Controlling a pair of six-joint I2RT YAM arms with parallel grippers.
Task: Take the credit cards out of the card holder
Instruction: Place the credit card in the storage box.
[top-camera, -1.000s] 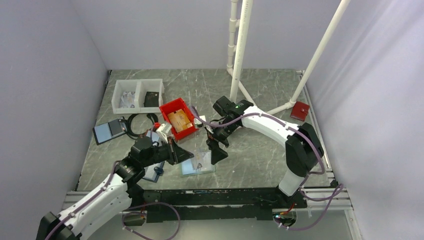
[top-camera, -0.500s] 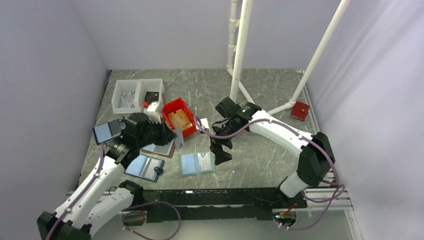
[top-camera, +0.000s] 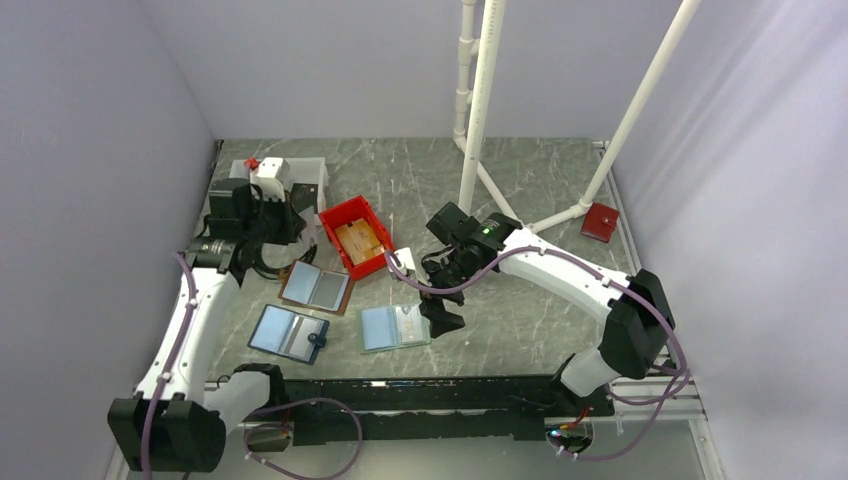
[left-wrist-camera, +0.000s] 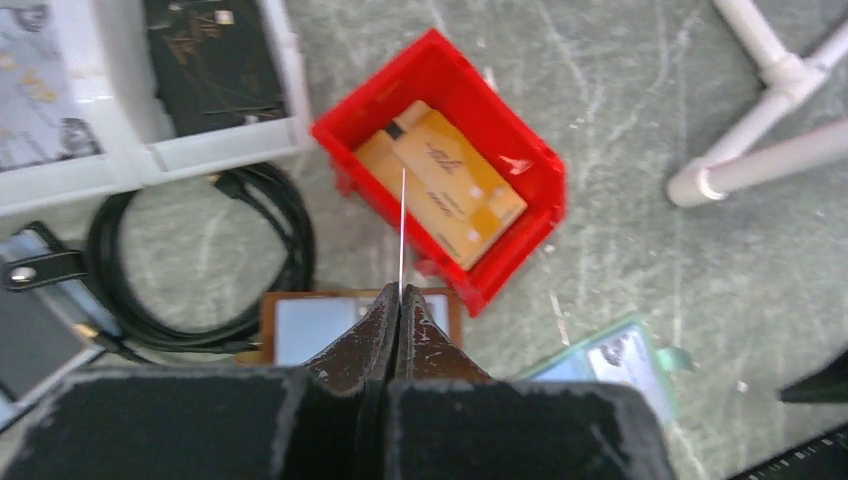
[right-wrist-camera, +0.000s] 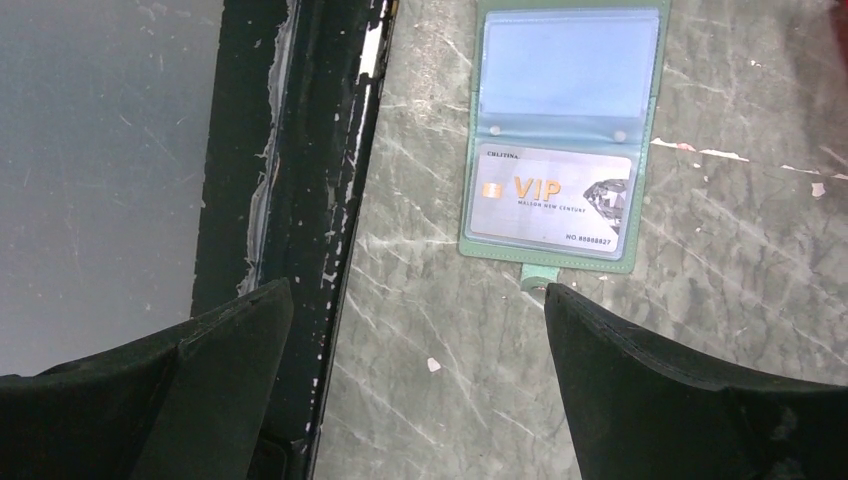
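The teal-edged card holder (top-camera: 395, 327) lies open near the table's front, and it also shows at the edge of the left wrist view (left-wrist-camera: 610, 355). The right wrist view shows the card holder (right-wrist-camera: 565, 60) with a silver VIP credit card (right-wrist-camera: 555, 200) in one clear pocket; the other pocket looks empty. My right gripper (top-camera: 445, 318) hovers open just right of the holder, one fingertip (right-wrist-camera: 590, 320) beside its small tab (right-wrist-camera: 535, 277). My left gripper (left-wrist-camera: 400, 292) is shut on a thin card (left-wrist-camera: 402, 230) seen edge-on, left of the red bin (left-wrist-camera: 520, 180) that holds orange-tan cards (left-wrist-camera: 440, 185).
A white two-part tray (top-camera: 275, 190) stands at the back left, with a coiled black cable (top-camera: 268, 258) below it. A brown-edged folder (top-camera: 315, 287) and a navy-edged folder (top-camera: 290, 333) lie left of the holder. White pipe legs (top-camera: 480, 110) rise behind. A black rail (top-camera: 450, 392) borders the front.
My left arm swung from beside the holder up and back-left, carrying the card toward the white tray. My right gripper drifted slightly forward toward the holder's right side, still open.
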